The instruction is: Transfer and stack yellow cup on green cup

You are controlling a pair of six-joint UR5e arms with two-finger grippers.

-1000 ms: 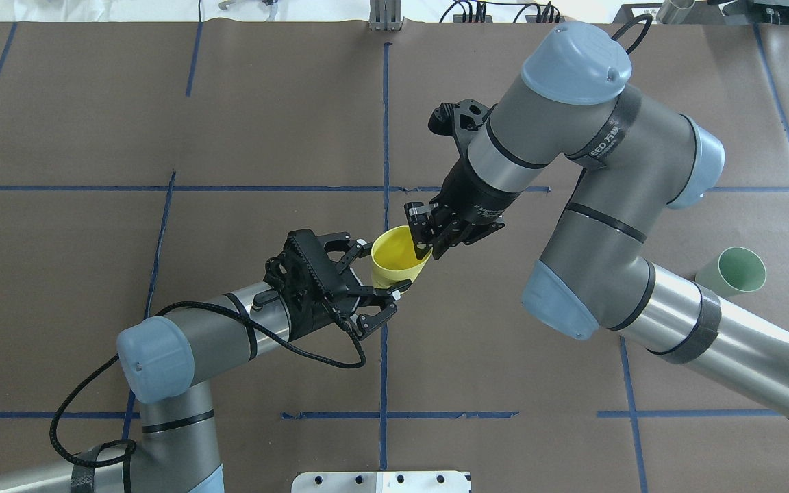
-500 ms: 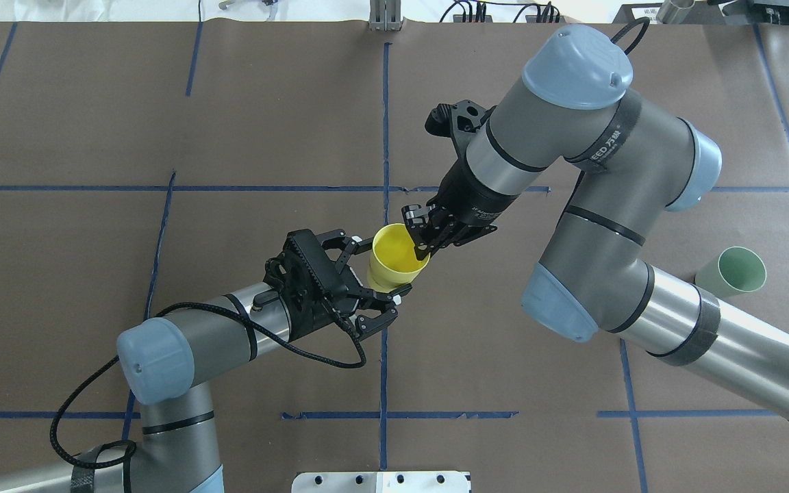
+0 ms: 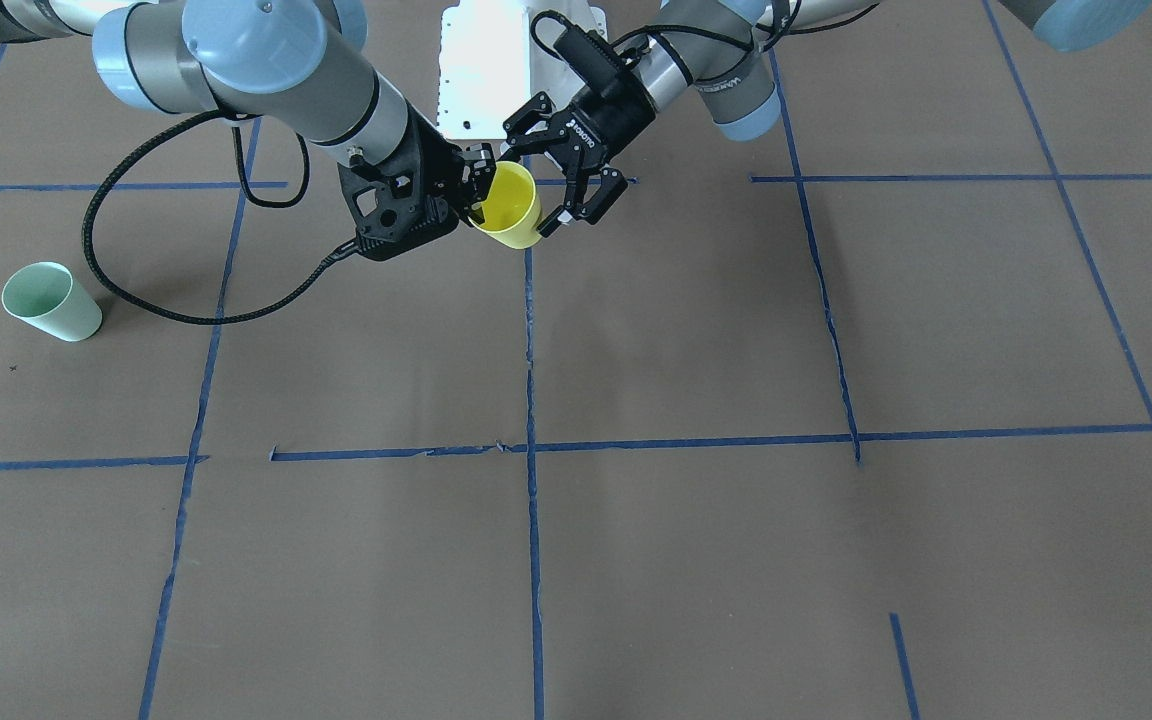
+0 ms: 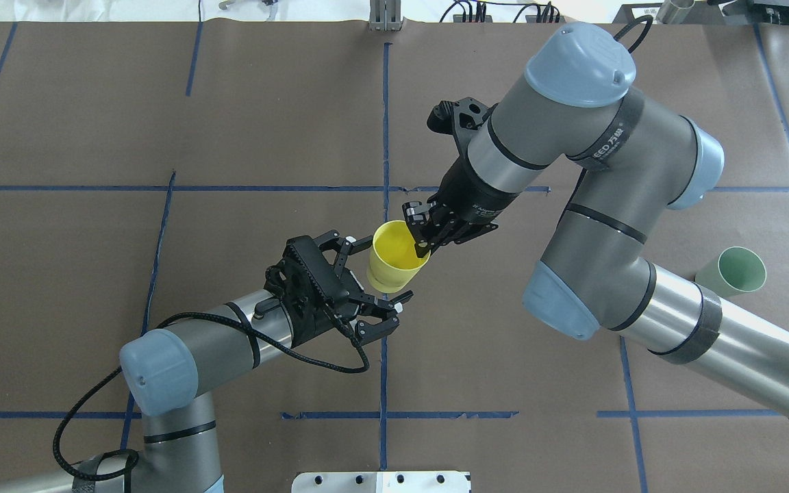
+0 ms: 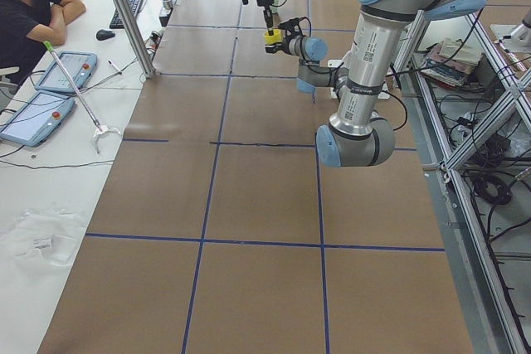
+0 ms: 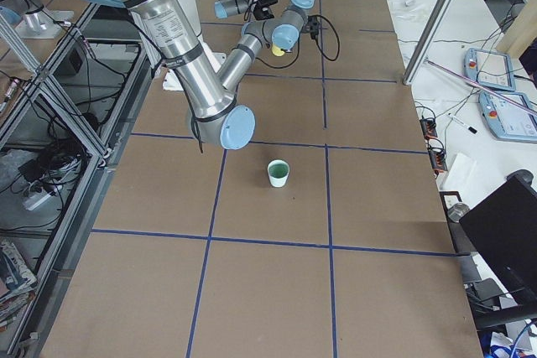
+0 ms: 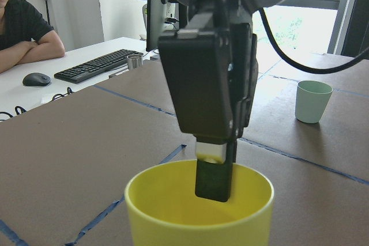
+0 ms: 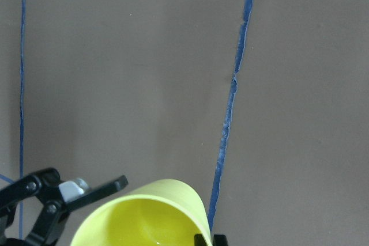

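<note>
Left pincer (image 3: 519,190), black body: you can read "ROBOTIQ" in white letters, right way up in the front-facing view.
Black band (image 4: 608,140) on the right arm (image 4: 641,205): you can read "EED" in white, then two characters too unclear to name. The band curves out of sight before the "E".
Right arm's wrist, overhead view: small white print, too fine for you to read.
Left arm (image 3: 716,70), grey sleeve behind the pincer: a white line of print, too blurred to spell out.
Near arms in both side views: white stickers with tiny print, not legible.
</note>
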